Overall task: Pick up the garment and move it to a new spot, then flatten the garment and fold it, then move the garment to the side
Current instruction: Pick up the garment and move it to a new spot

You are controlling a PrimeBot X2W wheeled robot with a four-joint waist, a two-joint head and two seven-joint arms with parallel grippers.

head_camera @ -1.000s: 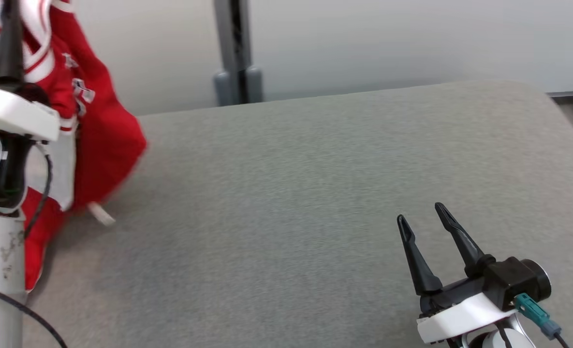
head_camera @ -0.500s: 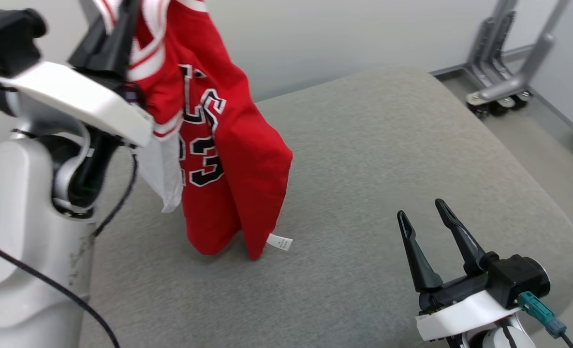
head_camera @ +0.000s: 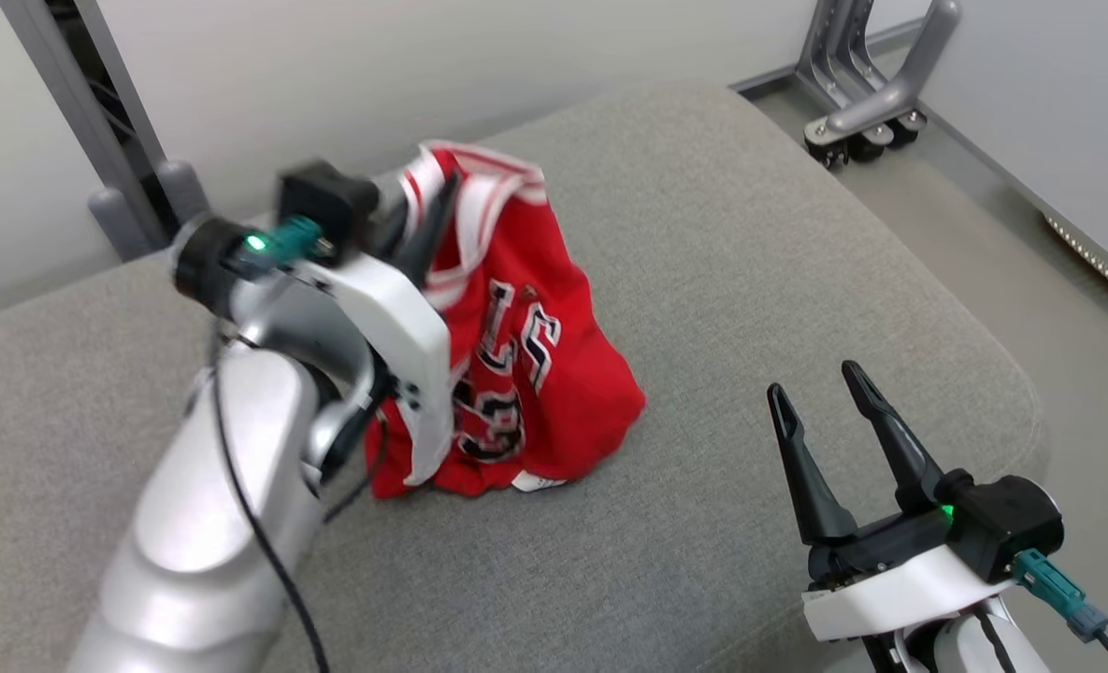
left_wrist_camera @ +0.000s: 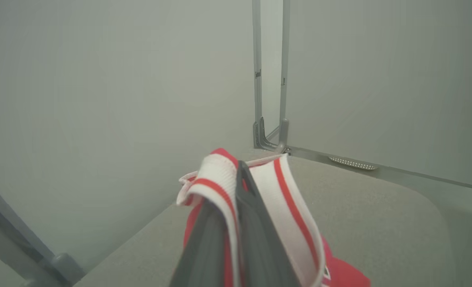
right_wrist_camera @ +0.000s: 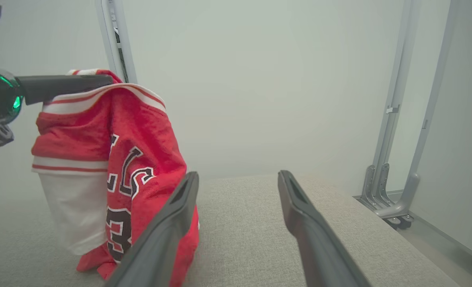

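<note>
We've got the red basketball jersey [head_camera: 535, 374] dangling from our left gripper [head_camera: 437, 201], just to nine o'clock of the head view's middle. Its lower part is bunched up on the grey cushion [head_camera: 750, 243]. Our left fingers are pressed together on the striped trim [left_wrist_camera: 220, 175], white with red lines, at the top of the garment. From the left wrist, that trim drapes over both sides of the fingers. The black-and-white lettering faces our right side, and a white care tag [head_camera: 537, 482] pokes out at the jersey's six o'clock, down on the cushion. Our right gripper [head_camera: 813, 397] sits at four o'clock from the jersey, well apart. Its fingers are spread wide, with only the cushion behind the gap. Away at one o'clock, on the floor past the cushion's rounded corner, there's a grey metal stand [head_camera: 853, 103] on castors.
</note>
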